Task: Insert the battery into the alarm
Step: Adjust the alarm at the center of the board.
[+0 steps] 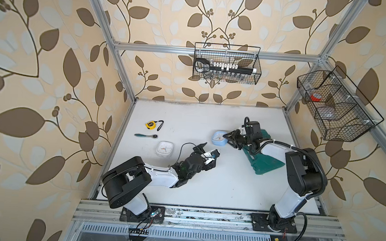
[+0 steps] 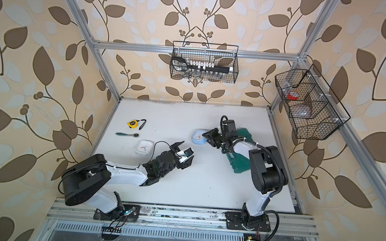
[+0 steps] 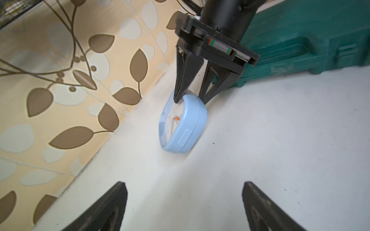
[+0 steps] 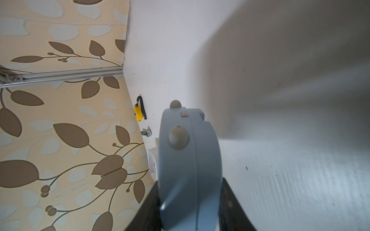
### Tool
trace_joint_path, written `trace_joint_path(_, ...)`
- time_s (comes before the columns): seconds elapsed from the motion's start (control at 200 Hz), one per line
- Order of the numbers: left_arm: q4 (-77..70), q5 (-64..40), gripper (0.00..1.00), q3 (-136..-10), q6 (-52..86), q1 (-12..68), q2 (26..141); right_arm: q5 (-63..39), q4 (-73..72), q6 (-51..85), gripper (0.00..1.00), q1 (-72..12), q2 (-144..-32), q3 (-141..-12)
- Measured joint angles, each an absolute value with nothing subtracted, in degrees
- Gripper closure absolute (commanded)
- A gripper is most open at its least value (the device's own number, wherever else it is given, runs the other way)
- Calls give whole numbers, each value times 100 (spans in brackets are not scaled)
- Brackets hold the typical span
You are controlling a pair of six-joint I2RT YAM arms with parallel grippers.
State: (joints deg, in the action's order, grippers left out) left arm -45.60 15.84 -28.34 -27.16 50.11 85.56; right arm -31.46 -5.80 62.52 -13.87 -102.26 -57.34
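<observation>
On the left of the table (image 1: 229, 192), the yellow tape measure (image 1: 151, 124) and the ratchet handle (image 1: 145, 135) lie well clear; the white clock (image 1: 165, 148) sits just beside the left arm, where it could be mistaken for the target or knocked on a reach. The left gripper (image 3: 184, 202) hangs with its jaws spread wide and nothing between them, aimed at the blue alarm (image 3: 182, 124); I can't spot the battery anywhere, on the table or in either gripper, so a push toward the alarm now may deliver nothing. The alarm stands on edge, its lower rim seemingly on the table, dial angled toward the papered wall; the right gripper (image 1: 228, 139) pinches it front to back near its upper end only, so a shove from the left could swivel it or pop it free. The green case (image 1: 268, 162) lies right under that arm, an easy snag. No view shows the battery bay, so I can't tell whether its lid is on; the right wrist view is mostly table and wall around the blue shell, its fingers cut off.
</observation>
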Motion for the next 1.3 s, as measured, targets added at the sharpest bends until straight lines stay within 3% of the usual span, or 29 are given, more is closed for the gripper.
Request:
trace_joint_path(0.31, -4547, 685, 3, -2244, -694, 3590, 7581, -2908, -626, 6184, 68, -1527, -10790, -6082)
trace_joint_path(0.505, -4453, 456, 1, -2244, 19, 3286, 7356, -2875, -838, 6191, 66, -1680, -11126, -6337)
trace_joint_path(0.74, -4239, 342, 1, -2246, 567, 3022, 7338, -2860, -1059, 6233, 38, -1712, -11286, -6344)
trace_joint_path(1.045, -3524, 401, 1, -2440, 1208, 2838, 7266, -2847, -1125, 6163, 13, -1712, -11419, -6344)
trace_joint_path(1.185, -2759, 628, 1, -2818, 1658, 2700, 7144, -2744, -1011, 5924, 4, -1732, -11312, -6335)
trace_joint_path(1.3, -2147, 781, 1, -3015, 2158, 2506, 6973, -2502, -729, 5645, 3, -1780, -11061, -6191)
